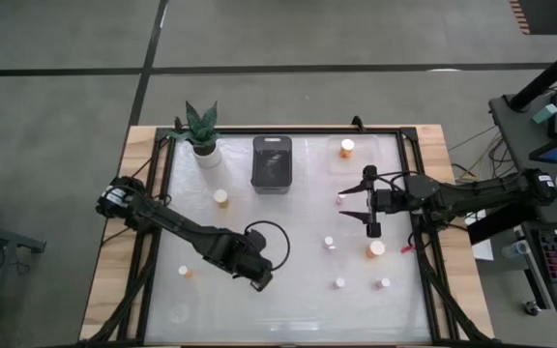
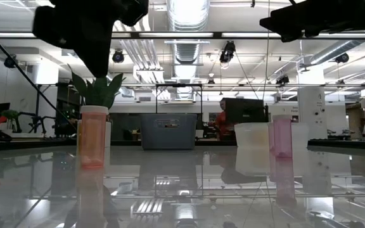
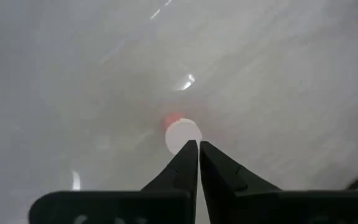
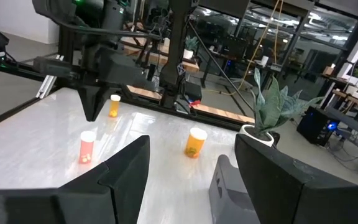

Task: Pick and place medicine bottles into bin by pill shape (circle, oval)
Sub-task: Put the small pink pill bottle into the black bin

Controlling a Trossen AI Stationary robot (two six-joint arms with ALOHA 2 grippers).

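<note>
Several white-capped medicine bottles stand upright on the white table: orange ones (image 1: 220, 197) (image 1: 376, 248) (image 1: 347, 147) and small ones (image 1: 329, 243) (image 1: 339, 283) (image 1: 385, 283) (image 1: 186, 272). The dark bin (image 1: 272, 162) stands at the far middle. My left gripper (image 1: 259, 280) is shut and points steeply down above the near middle of the table. In the left wrist view its fingertips (image 3: 197, 146) hang over a white-capped bottle (image 3: 182, 134) without touching it. My right gripper (image 1: 370, 211) stands open and level at the right, beside a pink bottle (image 1: 341, 198).
A potted plant (image 1: 202, 143) stands at the far left corner. A black frame (image 1: 409, 184) runs round the table top. The low view shows an orange bottle (image 2: 94, 136) at the left and a pink bottle (image 2: 282, 136) at the right. A person sits in the room beyond.
</note>
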